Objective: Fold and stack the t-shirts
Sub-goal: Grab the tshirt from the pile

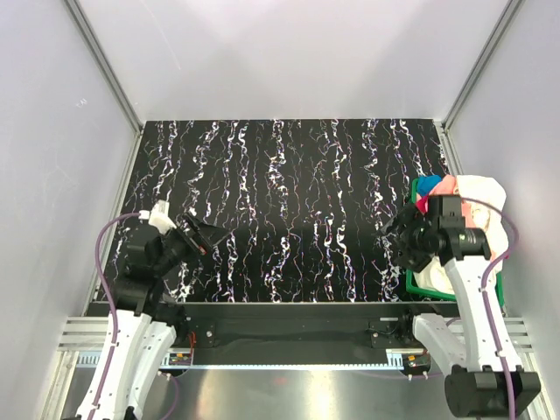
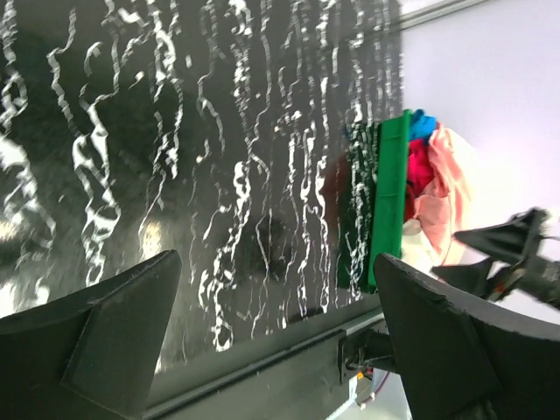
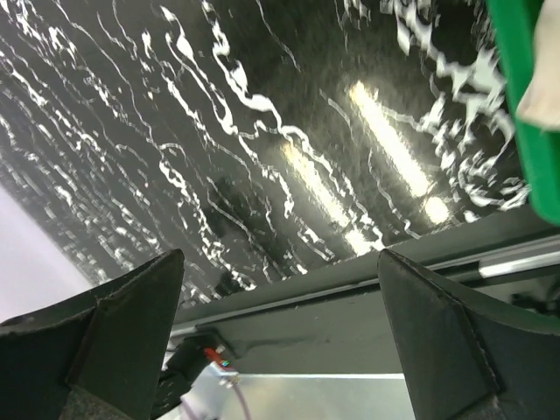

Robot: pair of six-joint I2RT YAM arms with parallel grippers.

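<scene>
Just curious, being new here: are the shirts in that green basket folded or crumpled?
Crumpled. The t-shirts lie heaped in the green basket, pink, cream, magenta and blue jumbled together.

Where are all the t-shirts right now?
In the top view, the t-shirts are bunched in the green basket at the right edge of the table, beside the right arm.

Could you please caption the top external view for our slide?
Left gripper and right gripper open above the black marbled table; t-shirts heaped in green basket at right.
</scene>
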